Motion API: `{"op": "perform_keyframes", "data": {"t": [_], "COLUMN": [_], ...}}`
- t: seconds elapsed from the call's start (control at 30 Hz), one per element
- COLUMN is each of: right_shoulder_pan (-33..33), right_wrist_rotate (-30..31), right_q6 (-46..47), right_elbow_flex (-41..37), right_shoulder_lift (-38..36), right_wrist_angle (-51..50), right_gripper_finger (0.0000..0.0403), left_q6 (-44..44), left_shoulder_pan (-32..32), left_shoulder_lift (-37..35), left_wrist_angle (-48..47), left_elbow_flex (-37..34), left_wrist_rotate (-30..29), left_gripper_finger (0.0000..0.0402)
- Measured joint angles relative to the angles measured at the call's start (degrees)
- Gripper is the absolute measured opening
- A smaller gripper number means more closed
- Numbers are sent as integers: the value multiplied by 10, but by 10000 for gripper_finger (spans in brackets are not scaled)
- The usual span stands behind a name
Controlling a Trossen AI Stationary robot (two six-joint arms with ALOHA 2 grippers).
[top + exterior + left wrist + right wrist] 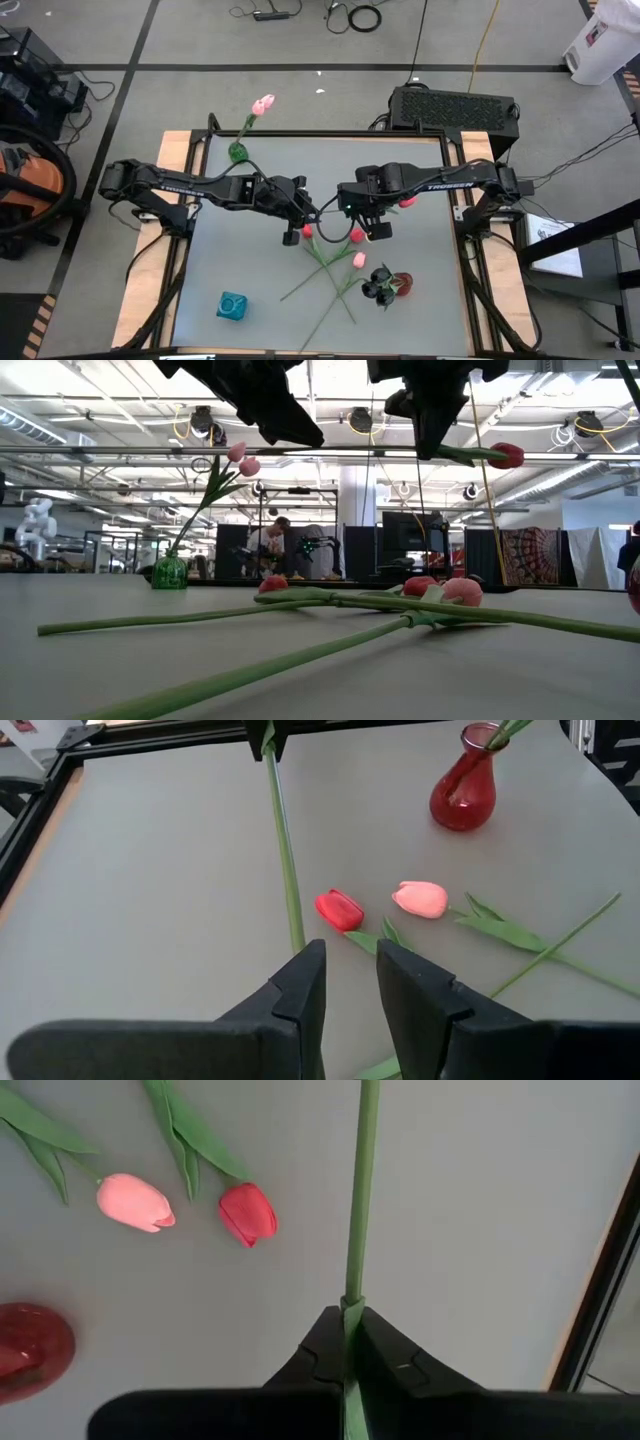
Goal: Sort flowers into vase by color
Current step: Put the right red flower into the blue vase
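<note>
Your right gripper (350,1342) has its jaws pinched tight on the thin green stem (358,1200) of a red tulip (505,455), holding it level above the middle of the table (250,250). Your left gripper (350,982) faces it with jaws partly open and nothing between them; the held stem runs just beside its fingers. Below lie loose flowers with long green stems and pointed leaves: a red head (339,909) and a pink head (420,899) near each other. A red vase (463,790) with dark flowers stands near the right front. A green vase (238,151) at the far edge holds pink tulips (263,103). A teal vase (232,305) sits at the left front.
</note>
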Motion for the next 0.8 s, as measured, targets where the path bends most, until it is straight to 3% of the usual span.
{"op": "perform_keyframes", "data": {"t": [0.8], "right_shoulder_pan": [4], "right_wrist_rotate": [-33], "right_q6": [2], "right_elbow_flex": [0], "right_shoulder_lift": [0], "right_wrist_angle": [20], "right_gripper_finger": [2], "left_q6": [0], "left_shoulder_pan": [0], "left_shoulder_lift": [0], "left_wrist_angle": [0], "left_elbow_flex": [0], "left_wrist_rotate": [-43], "left_gripper_finger": [99]}}
